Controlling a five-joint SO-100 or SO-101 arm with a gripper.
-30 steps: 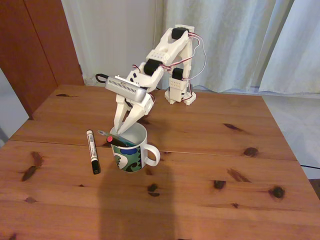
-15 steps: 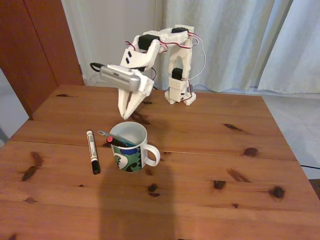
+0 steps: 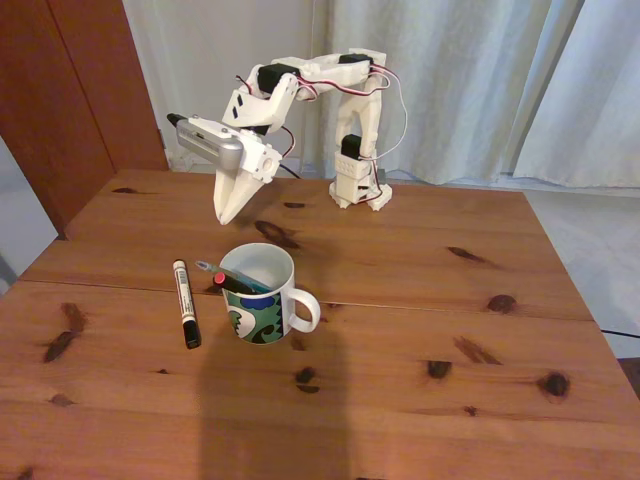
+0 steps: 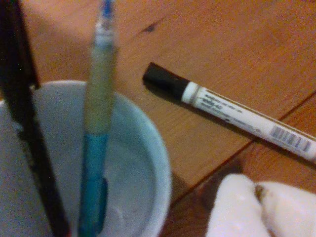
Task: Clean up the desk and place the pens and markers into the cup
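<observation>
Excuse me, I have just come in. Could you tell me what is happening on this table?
A small white robot arm is tidying pens into a cup on the wooden desk. The teal pen and the thin black pen stand inside it. The white marker with a black cap lies on the desk left of the cup in the fixed view. The gripper hangs above the desk behind the cup, fingers together, holding nothing.

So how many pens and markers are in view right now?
3. The teal pen and the black pen stand leaning inside the cup. The white marker lies on the desk, left of the cup in the fixed view.
</observation>
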